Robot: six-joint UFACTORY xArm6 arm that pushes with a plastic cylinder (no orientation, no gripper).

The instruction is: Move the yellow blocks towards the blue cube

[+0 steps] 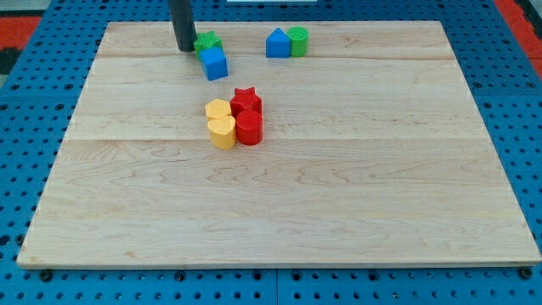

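Observation:
The blue cube (215,63) lies near the view's top, left of centre, touching a green block (207,42) just above it. Two yellow blocks sit in the middle of the board: a yellow block (218,109) and a yellow heart-shaped block (223,133) right below it, touching. They lie below the blue cube with a gap between. My tip (185,48) rests at the view's top, just left of the green block and up-left of the blue cube, well away from the yellow blocks.
A red star block (246,102) and a red cylinder (250,128) press against the yellow blocks' right side. A blue house-shaped block (277,44) and a green cylinder (298,41) sit at the top centre. The wooden board (339,195) lies on a blue pegboard.

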